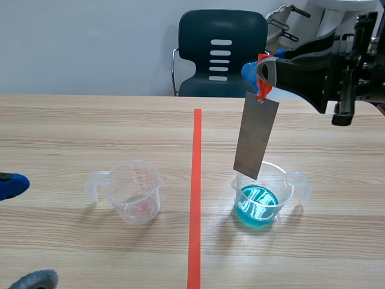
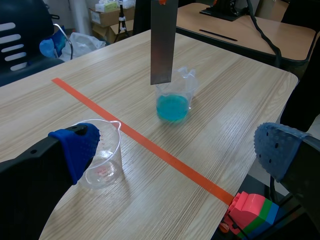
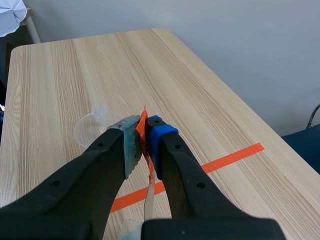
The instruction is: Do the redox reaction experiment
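A grey metal plate (image 1: pixel 255 135) hangs upright from an orange tag (image 3: pixel 143 120), and my right gripper (image 1: pixel 261 75) is shut on that tag high above the table. The plate's lower end sits at the rim of a clear beaker of blue liquid (image 1: pixel 260 201), right of the tape line. Left of the line stands an empty clear beaker (image 1: pixel 135 192). My left gripper (image 2: pixel 177 145) stays open well above the table's left side, both fingers clear of the empty beaker (image 2: pixel 102 160). The plate (image 2: pixel 163 42) and blue beaker (image 2: pixel 173 102) lie ahead of it.
An orange tape line (image 1: pixel 195 192) runs down the table's middle. A dark chair (image 1: pixel 222 51) stands behind the far edge. Coloured blocks (image 2: pixel 250 210) sit below the table edge near my left gripper, and a second table (image 2: pixel 240 25) stands beyond.
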Controlling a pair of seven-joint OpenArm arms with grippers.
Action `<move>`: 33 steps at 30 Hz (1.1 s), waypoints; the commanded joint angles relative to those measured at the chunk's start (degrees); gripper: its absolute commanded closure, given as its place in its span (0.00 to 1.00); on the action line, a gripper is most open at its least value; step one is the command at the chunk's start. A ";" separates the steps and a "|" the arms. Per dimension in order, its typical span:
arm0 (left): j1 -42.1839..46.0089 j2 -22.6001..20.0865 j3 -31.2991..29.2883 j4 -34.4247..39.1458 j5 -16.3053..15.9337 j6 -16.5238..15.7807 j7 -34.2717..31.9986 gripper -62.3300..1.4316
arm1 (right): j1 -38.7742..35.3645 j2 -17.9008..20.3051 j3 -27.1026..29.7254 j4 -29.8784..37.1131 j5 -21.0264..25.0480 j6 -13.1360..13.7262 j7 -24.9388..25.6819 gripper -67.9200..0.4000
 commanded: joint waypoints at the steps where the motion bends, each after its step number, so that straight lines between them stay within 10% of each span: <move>1: -0.02 0.31 0.33 1.14 -0.28 -0.13 -0.57 0.00 | 0.52 0.74 0.61 0.52 0.35 0.00 0.68 0.98; 33: -0.02 0.31 0.33 1.16 -0.31 -0.15 -1.05 0.00 | 0.52 0.74 0.61 0.52 0.37 0.00 -0.70 0.98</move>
